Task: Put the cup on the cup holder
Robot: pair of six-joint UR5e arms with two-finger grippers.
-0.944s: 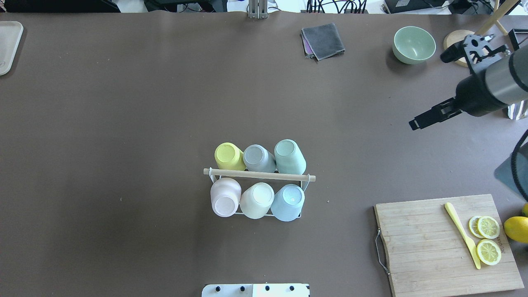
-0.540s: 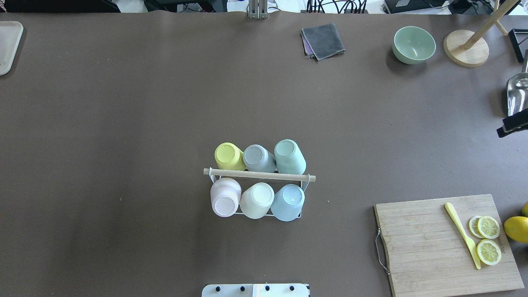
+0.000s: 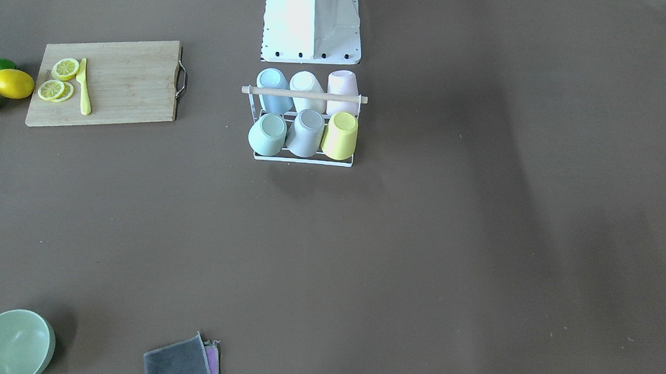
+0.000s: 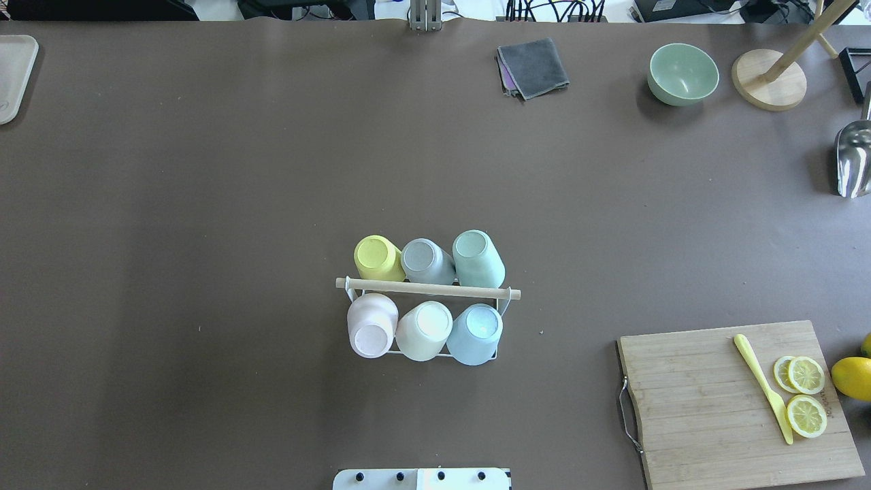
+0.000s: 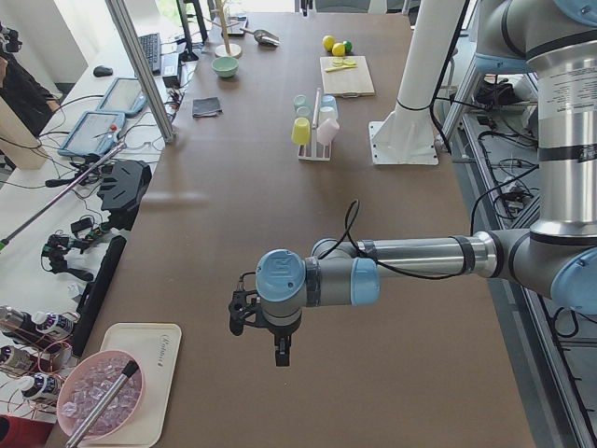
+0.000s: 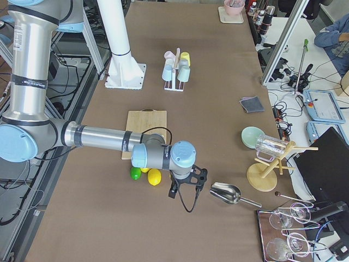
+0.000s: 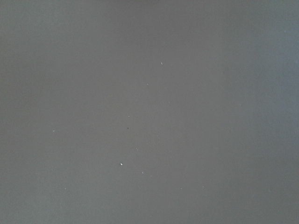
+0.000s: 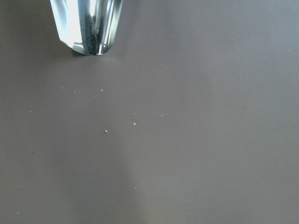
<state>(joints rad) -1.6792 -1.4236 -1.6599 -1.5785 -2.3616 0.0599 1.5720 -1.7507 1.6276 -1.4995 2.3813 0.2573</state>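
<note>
Base: the white robot base (image 4: pixel 422 478) sits at my near edge of the table (image 4: pixel 204 204).
Cup holder: the white wire cup holder (image 4: pixel 427 289) stands just beyond the base, mid-table, with its wooden rod running across the top.
Cups: I count six cups (image 4: pixel 423 330) upside down on the prongs. Pink, cream and blue make up the near row; yellow, grey and mint the far row. Neighbours touch or nearly touch.
Cutting board: the wooden cutting board (image 4: pixel 701 408) lies off to my right with a yellow knife (image 4: pixel 762 388) and lemon slices (image 4: pixel 806 374) on it. A whole lemon (image 4: pixel 852 378) sits just beside it.
Right gripper: the right gripper (image 6: pixel 182 185) hangs over bare table between the lemons and a metal scoop (image 6: pixel 226 192). I cannot tell how its jaws stand.
Left gripper: the left gripper (image 5: pixel 280 350) hangs over bare table towards the left end, well apart from the holder. Its jaw state is unreadable too.
Far side: a folded grey cloth (image 4: pixel 533 67), a green bowl (image 4: pixel 682 73) and a wooden stand (image 4: pixel 769 78).
</note>
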